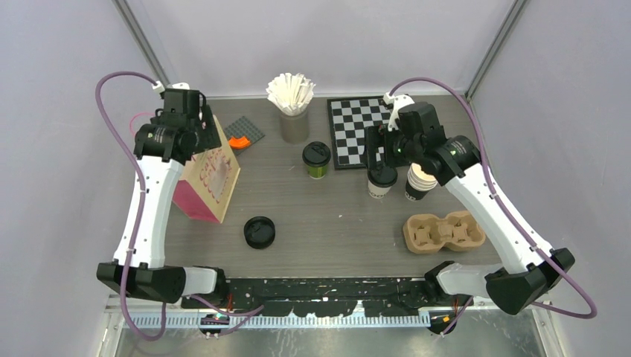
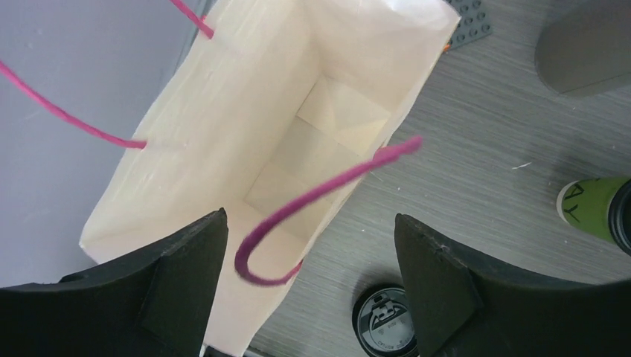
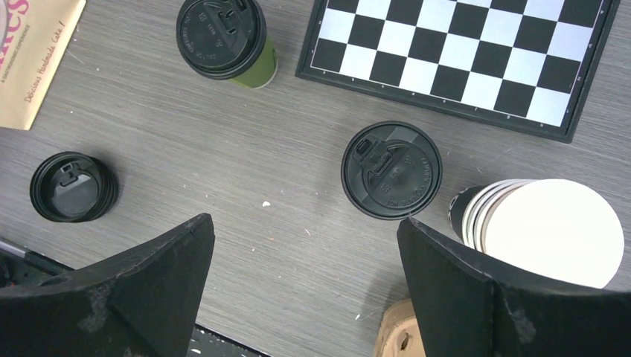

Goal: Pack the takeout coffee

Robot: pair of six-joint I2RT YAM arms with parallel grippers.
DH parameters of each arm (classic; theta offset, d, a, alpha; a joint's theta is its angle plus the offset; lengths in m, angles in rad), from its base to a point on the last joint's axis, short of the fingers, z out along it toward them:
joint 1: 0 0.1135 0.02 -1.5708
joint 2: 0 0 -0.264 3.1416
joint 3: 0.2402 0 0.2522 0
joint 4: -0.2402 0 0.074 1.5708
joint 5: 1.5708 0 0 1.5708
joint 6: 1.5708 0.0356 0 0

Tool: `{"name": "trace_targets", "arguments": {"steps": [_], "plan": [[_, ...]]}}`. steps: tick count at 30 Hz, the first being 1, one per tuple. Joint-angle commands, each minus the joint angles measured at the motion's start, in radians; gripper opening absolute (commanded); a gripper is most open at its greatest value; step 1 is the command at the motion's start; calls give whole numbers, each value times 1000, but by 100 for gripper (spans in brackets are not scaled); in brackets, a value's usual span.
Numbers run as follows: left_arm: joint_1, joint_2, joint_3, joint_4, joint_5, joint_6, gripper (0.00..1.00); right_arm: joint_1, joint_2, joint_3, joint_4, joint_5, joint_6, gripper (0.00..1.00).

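Jaws spread and empty, the left gripper (image 2: 310, 217) hangs over the paper bag (image 2: 223, 111) at far left, the right gripper (image 3: 303, 223) near the chessboard (image 3: 461, 52). The green takeout coffee (image 1: 317, 165) stands between them; light and crushable, it likely wants a gentle hold below the lid (image 3: 221, 33).

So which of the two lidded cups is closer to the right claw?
The lidded cup beside the stack of unlidded cups, almost under the right claw. The green-walled lidded cup stands farther off, toward the paper bag.
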Motion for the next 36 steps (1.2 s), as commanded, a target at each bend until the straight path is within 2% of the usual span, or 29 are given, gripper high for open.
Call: {"name": "trace_targets", "arguments": {"steps": [1, 8, 11, 17, 24, 36], "plan": [[46, -8, -56, 141, 126, 37, 81, 5, -38, -6, -6, -21, -19, 97], [54, 1, -126, 156, 200, 42, 59, 6, -31, -4, 0, -23, -18, 97], [54, -10, -128, 162, 224, 47, 41, 6, -23, 5, -1, -22, -23, 97], [54, -14, -139, 163, 258, 44, 32, 6, -7, 30, -3, -24, -13, 97], [54, -35, -111, 192, 281, 80, 2, 5, -3, 62, -15, -23, 2, 96], [23, -14, 185, 138, 425, 95, 0, 4, 9, 163, -15, 14, 60, 96]]}}
